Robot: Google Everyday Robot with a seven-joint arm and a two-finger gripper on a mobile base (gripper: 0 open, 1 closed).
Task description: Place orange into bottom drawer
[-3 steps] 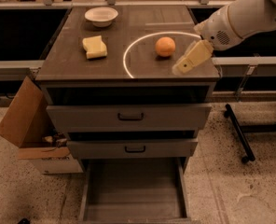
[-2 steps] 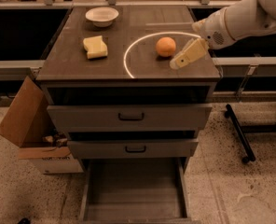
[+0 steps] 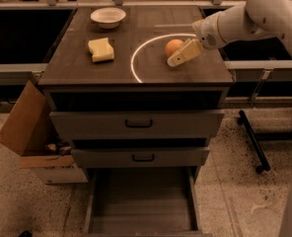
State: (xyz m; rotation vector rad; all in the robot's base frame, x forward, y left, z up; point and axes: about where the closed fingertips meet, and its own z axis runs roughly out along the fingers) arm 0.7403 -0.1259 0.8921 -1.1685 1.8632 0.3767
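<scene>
dark wooden cabinet top (image 3: 82, 70) carries everything. orange (image 3: 173, 47) sits right of centre, inside a thin pale ring (image 3: 135, 63) marked on the wood. yellow sponge (image 3: 101, 50) lies flat, well left of the orange, outside the ring. white bowl (image 3: 108, 17) stands upright, far back-left of the orange. gripper (image 3: 178, 57) is just right of the orange, low over the top, angled down-left.

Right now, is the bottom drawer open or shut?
Open: the bottom drawer is pulled out, its floor showing. The end effector is up top beside the orange.
</scene>
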